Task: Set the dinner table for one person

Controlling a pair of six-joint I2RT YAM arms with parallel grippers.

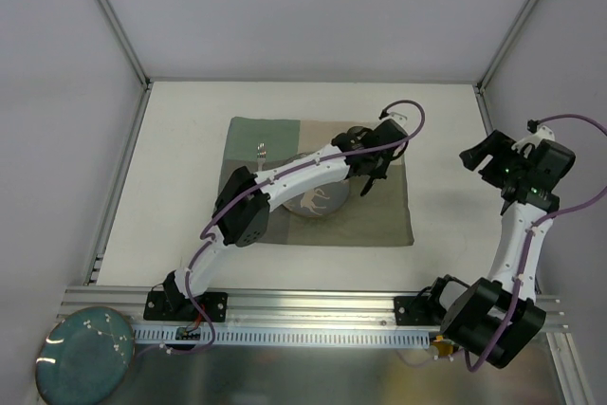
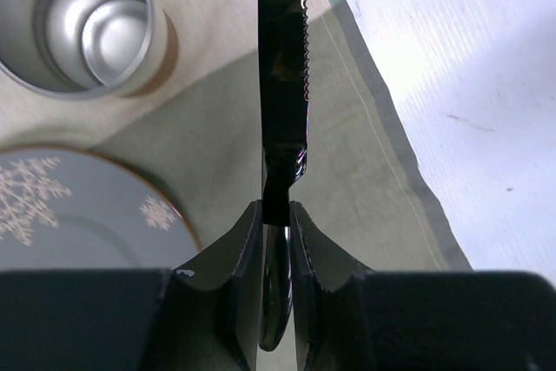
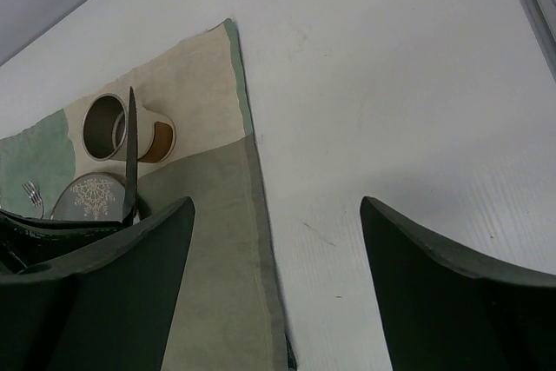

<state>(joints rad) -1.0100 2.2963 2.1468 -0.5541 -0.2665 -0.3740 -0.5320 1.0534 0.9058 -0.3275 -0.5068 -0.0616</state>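
- The left end effector (image 2: pixel 276 211) is pinched almost closed on the knife (image 2: pixel 284 67), its 2 fingers clamping the thin handle. The blade's broad face is turned up, with the serrations facing away from the plate (image 2: pixel 78 215). With so narrow a hold, the knife could swivel or slip once it meets a surface.
- The knife hangs over the mat (image 2: pixel 365 180), between the plate and the mat's right border, with the cup (image 2: pixel 153 36) near the blade's far end. Drifting left could knock the cup or clip the plate rim.
- Let go as it is, the knife would likely land flat. It might land askew or lean on the plate.
- The blade sits well above the mat. A release from too high could make it bounce out of line.
- The desk (image 2: pixel 469 58) lies under everything and shows white past the mat's right border. Drifting right would put the knife on it, away from the setting for 1.
- The right end effector (image 3: pixel 276 208) gapes wide, holding nothing, over the desk well right of the mat. It matters only if it swings toward the left arm.
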